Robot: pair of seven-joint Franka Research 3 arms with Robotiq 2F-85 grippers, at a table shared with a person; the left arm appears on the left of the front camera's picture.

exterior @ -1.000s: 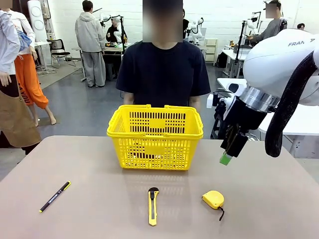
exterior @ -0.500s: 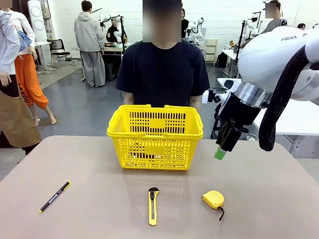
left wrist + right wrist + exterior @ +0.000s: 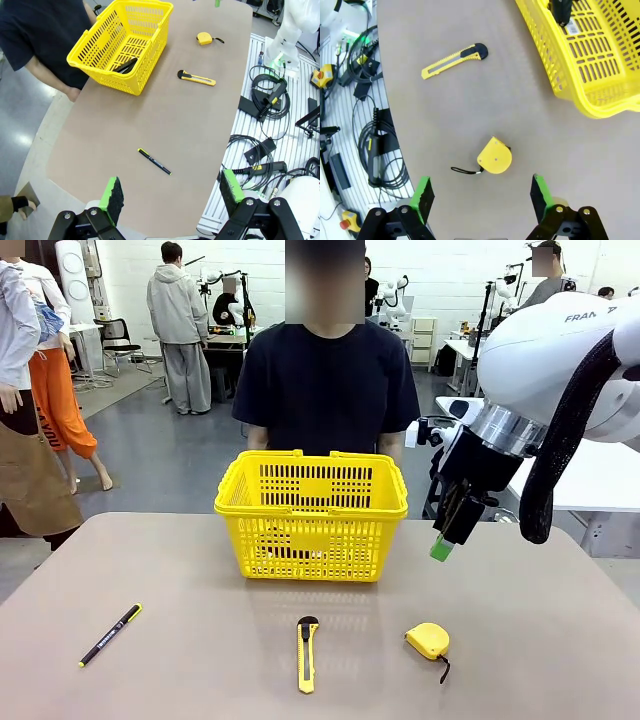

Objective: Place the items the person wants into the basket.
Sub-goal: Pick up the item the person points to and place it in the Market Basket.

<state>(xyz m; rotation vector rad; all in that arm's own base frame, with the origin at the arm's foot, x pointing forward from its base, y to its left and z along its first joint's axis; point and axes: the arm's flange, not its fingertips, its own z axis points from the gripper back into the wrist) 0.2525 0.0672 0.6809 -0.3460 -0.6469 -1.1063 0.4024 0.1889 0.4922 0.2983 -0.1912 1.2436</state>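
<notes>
Looking from the front: finding the right gripper (image 3: 443,546) hanging just right of the basket (image 3: 300,550), clear of its rim and above the counter (image 3: 200,670). Noting the person (image 3: 328,390) behind the basket, hands hidden by it. Placing the tape measure (image 3: 428,640) nearer than the basket and to its right, the utility knife (image 3: 307,652) nearer and about level with its middle, the pen (image 3: 111,634) well off to its left.

Turning to the left wrist view: finding the left gripper (image 3: 171,189) spread fully wide, holding nothing, well apart from the basket with the pen between. Spotting a dark tool (image 3: 125,65) on the basket floor, likely the stapler, though too small to be sure.

Turning to the right wrist view: seeing the right gripper spread wide and empty, the tape measure lying flat on the counter just ahead of the pads (image 3: 424,192), strap trailing away from the basket.

Judging the risks:
- Could squirt the rounded tape measure out sideways if closed off-centre.
- Could pinch only the strap and swing the case into the basket wall.
- Could drift onto the utility knife, an unwanted item lying near.
- Could clip the basket rim on the carry and drop short.
</notes>
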